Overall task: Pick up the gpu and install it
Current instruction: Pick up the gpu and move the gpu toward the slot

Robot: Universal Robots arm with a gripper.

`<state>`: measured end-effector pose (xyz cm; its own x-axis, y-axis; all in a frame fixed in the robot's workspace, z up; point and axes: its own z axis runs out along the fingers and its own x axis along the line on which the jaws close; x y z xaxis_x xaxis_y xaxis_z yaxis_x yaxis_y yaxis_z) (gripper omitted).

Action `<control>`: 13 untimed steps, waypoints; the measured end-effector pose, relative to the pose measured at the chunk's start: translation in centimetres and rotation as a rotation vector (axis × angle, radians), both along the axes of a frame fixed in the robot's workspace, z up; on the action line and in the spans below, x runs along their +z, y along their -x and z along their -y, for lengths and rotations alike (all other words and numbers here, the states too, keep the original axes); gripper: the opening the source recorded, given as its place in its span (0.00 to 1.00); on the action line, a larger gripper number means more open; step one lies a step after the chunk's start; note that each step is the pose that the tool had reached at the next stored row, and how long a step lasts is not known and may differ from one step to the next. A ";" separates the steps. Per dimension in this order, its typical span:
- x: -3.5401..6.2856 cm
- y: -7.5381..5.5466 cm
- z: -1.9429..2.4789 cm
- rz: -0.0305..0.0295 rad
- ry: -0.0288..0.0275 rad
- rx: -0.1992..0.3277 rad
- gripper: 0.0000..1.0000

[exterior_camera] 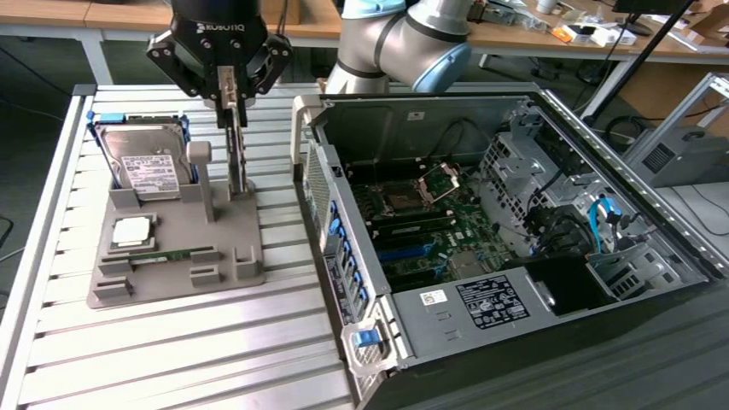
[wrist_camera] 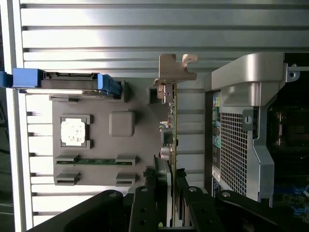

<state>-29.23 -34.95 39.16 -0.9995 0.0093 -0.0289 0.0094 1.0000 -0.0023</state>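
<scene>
The gpu [exterior_camera: 237,154] stands on edge in a slot of the grey holder [exterior_camera: 171,282], a thin green card with a silver end bracket [wrist_camera: 174,70]. My gripper [exterior_camera: 231,94] sits directly over it, its jaws closed on the card's upper edge. In the wrist view the gpu [wrist_camera: 173,121] runs edge-on between the two black fingers [wrist_camera: 145,203] of the gripper [wrist_camera: 171,193]. Its lower edge still appears to rest in the holder [wrist_camera: 140,140]. The open computer case [exterior_camera: 490,213] lies at the exterior view's right, with its motherboard [exterior_camera: 422,231] exposed.
On the holder also stand a silver hard drive [exterior_camera: 142,158] in a blue frame, a processor chip [exterior_camera: 131,231] and a narrow green memory stick [exterior_camera: 171,254]. The case's side wall [wrist_camera: 251,121] is close beside the card. A slatted metal table [exterior_camera: 171,359] carries everything.
</scene>
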 end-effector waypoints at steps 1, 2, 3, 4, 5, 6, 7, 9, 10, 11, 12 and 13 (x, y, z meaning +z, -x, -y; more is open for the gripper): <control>0.04 0.0 0.00 0.0001 -0.0001 0.000 0.27; 0.08 0.0 0.00 0.0001 -0.0001 0.000 0.27; 0.12 0.0 0.00 0.0001 -0.0001 0.000 0.27; 0.16 0.0 0.00 0.0001 -0.0001 0.000 0.27; 0.26 0.0 0.00 0.0001 -0.0001 0.000 0.27; 0.31 0.0 0.00 0.0001 -0.0001 0.000 0.27; 0.43 0.0 0.00 0.0001 0.0000 0.000 0.27; 0.56 0.0 0.00 0.0001 -0.0001 0.000 0.27; 0.59 0.0 0.00 0.0001 -0.0001 0.000 0.27; 0.64 0.0 0.00 0.0001 -0.0001 0.000 0.27; 0.69 0.0 0.00 0.0000 -0.0001 0.000 0.27; 0.76 0.0 0.00 0.0001 -0.0001 0.000 0.27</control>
